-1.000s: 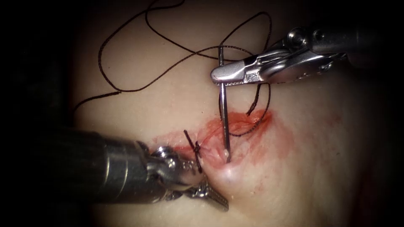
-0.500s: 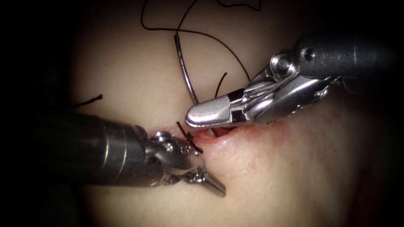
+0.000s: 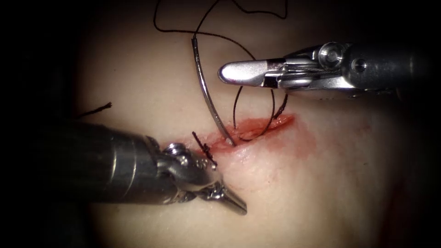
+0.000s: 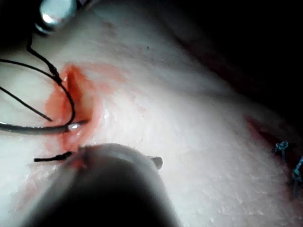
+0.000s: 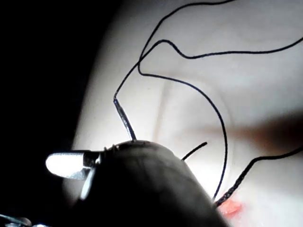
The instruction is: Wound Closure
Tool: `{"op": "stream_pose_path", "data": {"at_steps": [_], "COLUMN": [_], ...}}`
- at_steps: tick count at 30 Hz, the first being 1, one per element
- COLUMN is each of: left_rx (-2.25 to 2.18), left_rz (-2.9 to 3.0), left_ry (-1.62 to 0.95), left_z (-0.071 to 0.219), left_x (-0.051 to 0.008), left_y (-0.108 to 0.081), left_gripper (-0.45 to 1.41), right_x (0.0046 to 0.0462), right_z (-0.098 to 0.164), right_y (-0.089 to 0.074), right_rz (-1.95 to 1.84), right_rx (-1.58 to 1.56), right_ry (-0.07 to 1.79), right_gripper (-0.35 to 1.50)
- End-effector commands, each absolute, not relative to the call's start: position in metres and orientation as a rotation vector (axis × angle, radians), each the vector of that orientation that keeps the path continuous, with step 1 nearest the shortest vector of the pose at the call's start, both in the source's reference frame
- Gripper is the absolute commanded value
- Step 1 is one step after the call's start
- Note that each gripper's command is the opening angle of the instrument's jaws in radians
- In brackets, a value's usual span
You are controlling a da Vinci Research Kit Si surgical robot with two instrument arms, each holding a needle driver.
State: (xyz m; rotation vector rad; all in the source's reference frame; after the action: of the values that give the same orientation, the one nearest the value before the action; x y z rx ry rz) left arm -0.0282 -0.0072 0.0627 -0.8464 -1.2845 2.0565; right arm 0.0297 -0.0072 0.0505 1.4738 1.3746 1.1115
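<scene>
Released by the right gripper (image 3: 229, 73), which has drawn back up with its jaws closed on nothing, the needle (image 3: 206, 96) stands with its tip in the cut (image 3: 257, 128). Left gripper (image 3: 229, 204), closed and empty, presses the tissue (image 3: 321, 183) below the cut. Any regrasp should, I judge, take the needle's free curve squarely, clear of the thread (image 3: 239, 105).

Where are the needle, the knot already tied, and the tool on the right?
needle (image 3: 205, 89): endoscope view, middle of its curve.
tied knot (image 3: 206, 149): endoscope view, its crossing strands.
right tool (image 3: 239, 72): endoscope view, its jaw tips.
</scene>
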Motion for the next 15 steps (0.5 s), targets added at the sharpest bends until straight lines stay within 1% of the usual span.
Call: {"op": "stream_pose_path", "data": {"at_steps": [1, 2, 3, 4, 7, 8, 11, 13, 15], "left_rx": [-0.846, -0.846, -0.846, -0.846, -0.846, -0.846, -0.847, -0.847, -0.847], "left_rz": [2.055, 2.055, 2.056, 2.056, 2.057, 2.057, 2.057, 2.057, 2.057], "left_ry": [-1.287, -1.287, -1.288, -1.287, -1.286, -1.286, -1.287, -1.286, -1.287], "left_z": [0.0631, 0.0631, 0.0631, 0.0632, 0.0633, 0.0633, 0.0633, 0.0633, 0.0633], "left_x": [-0.0286, -0.0286, -0.0285, -0.0285, -0.0285, -0.0285, -0.0285, -0.0285, -0.0284], "left_y": [-0.0073, -0.0073, -0.0073, -0.0073, -0.0073, -0.0073, -0.0073, -0.0073, -0.0073], "left_gripper": [0.14, 0.21, 0.22, 0.24, 0.26, 0.29, 0.29, 0.29, 0.27], "right_x": [0.0306, 0.0308, 0.031, 0.0314, 0.0328, 0.0334, 0.0341, 0.0343, 0.0333], "right_z": [0.0521, 0.0529, 0.0536, 0.0542, 0.0564, 0.0576, 0.0585, 0.0586, 0.0579], "right_y": [-0.0072, -0.0075, -0.0079, -0.0083, -0.0094, -0.0099, -0.0096, -0.0086, -0.0075], "right_rz": [1.101, 1.096, 1.093, 1.09, 1.014, 0.938, 0.883, 0.863, 0.867], "right_rx": [1.457, 1.444, 1.429, 1.411, 1.325, 1.308, 1.27, 1.237, 1.234], "right_ry": [1.38, 1.372, 1.359, 1.34, 1.32, 1.327, 1.342, 1.363, 1.365], "right_gripper": [0.21, 0.19, 0.16, 0.17, 0.61, 0.74, 0.73, 0.83, 0.84]}}
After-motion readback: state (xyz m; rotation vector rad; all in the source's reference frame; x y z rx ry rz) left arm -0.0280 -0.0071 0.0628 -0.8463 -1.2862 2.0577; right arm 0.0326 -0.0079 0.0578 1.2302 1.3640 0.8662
